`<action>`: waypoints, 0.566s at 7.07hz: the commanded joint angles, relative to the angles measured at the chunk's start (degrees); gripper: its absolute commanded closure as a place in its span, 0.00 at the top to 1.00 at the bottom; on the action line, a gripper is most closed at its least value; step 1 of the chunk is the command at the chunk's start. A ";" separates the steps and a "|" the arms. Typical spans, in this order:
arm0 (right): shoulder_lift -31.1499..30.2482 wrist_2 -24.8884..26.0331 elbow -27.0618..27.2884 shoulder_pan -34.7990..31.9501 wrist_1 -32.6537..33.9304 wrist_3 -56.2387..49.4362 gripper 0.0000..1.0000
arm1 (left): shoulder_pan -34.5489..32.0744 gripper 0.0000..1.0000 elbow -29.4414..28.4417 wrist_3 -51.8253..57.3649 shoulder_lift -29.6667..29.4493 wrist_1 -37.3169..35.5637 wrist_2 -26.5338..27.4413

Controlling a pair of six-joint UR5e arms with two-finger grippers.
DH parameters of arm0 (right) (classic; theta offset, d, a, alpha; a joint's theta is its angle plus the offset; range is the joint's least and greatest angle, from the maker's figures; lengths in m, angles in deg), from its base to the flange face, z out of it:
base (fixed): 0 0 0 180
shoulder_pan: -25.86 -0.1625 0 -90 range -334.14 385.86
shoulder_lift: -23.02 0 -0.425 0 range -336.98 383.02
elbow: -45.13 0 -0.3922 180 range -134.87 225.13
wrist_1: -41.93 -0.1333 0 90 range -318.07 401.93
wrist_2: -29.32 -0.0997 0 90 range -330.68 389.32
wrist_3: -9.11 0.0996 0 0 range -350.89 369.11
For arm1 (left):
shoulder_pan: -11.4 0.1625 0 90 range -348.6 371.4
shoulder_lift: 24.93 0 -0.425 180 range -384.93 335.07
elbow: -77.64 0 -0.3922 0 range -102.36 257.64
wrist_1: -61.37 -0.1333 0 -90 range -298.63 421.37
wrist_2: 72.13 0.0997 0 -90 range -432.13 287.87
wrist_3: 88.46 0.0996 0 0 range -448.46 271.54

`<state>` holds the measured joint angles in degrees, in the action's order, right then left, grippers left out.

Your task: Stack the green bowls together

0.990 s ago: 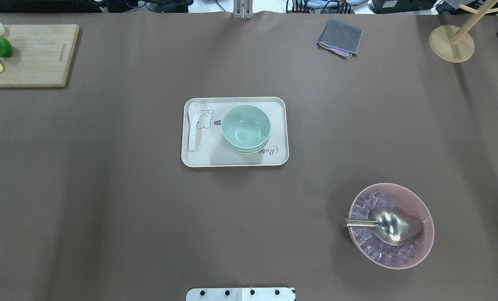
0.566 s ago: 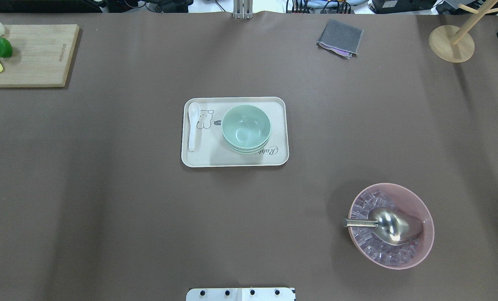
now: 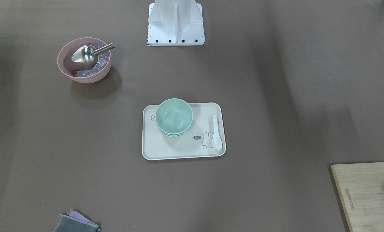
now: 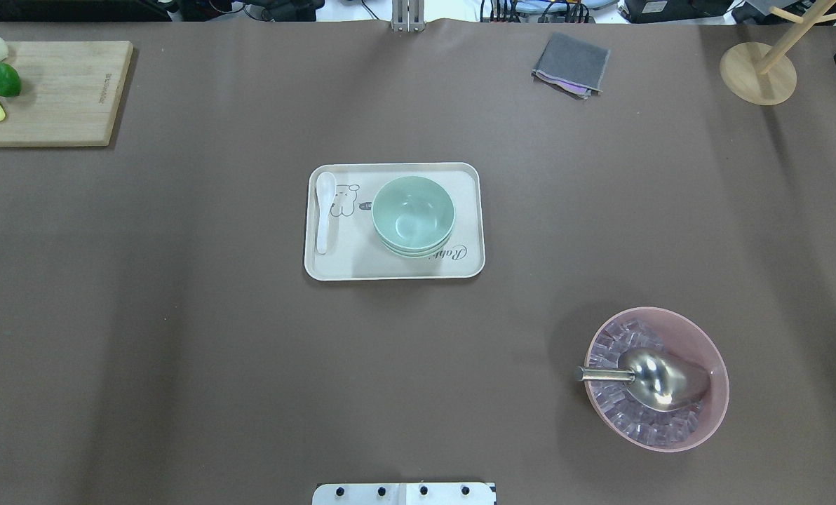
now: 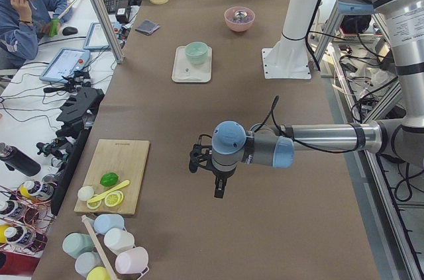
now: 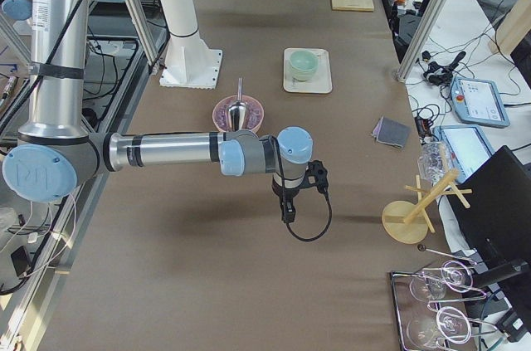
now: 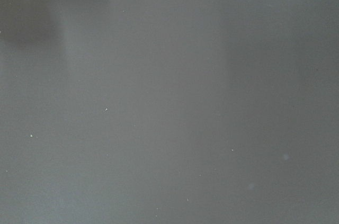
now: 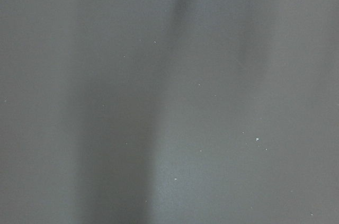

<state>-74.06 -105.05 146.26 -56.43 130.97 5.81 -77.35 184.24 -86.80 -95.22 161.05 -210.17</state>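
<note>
The pale mint-green bowls [image 4: 413,214] stand nested in one stack on the right part of a cream tray [image 4: 362,263] at the table's middle. The stack also shows in the front view [image 3: 174,116], the left view [image 5: 196,52] and the right view [image 6: 304,63]. My left gripper [image 5: 219,187] hangs over bare table near the cutting board, far from the bowls. My right gripper [image 6: 288,210] hangs over bare table beyond the pink bowl. Each shows only in a side view, so I cannot tell whether it is open or shut. Both wrist views show only brown table.
A white spoon [image 4: 324,210] lies on the tray's left side. A pink bowl [image 4: 698,337] with ice cubes and a metal scoop [image 4: 653,379] stands front right. A cutting board [image 4: 60,95] with fruit, a grey cloth [image 4: 571,63] and a wooden stand [image 4: 758,73] line the far edge.
</note>
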 commanded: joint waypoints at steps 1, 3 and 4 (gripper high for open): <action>0.05 -0.02 -0.05 -0.07 0.00 -0.03 1.00 | -0.02 0.98 -0.08 0.10 0.15 0.08 0.06; 0.14 -0.01 -0.32 0.02 0.00 -0.03 1.00 | -0.02 0.98 0.09 0.10 0.15 0.08 0.06; 0.66 0.07 -0.58 0.02 0.09 -0.03 1.00 | -0.02 0.98 0.18 0.10 0.15 0.08 0.06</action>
